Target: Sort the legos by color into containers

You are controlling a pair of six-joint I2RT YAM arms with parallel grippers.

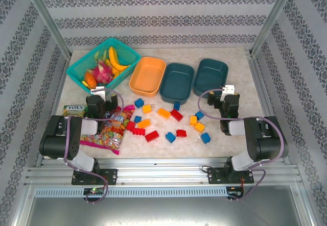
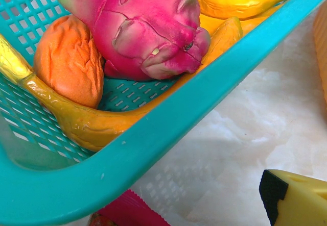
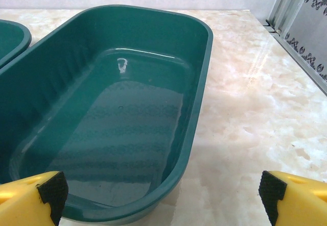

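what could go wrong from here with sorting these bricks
1. The red bricks lie right at the candy bag's edge; jaws closing there may catch the wrapper too.
2. The middle teal tub and the right teal tub look alike, so one colour could get split between them.
3. An orange brick touches a red brick; lifting either may knock the other.

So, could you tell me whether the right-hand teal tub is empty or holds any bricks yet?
Empty: the right-hand teal tub shows a bare, glossy floor with nothing lying on it.
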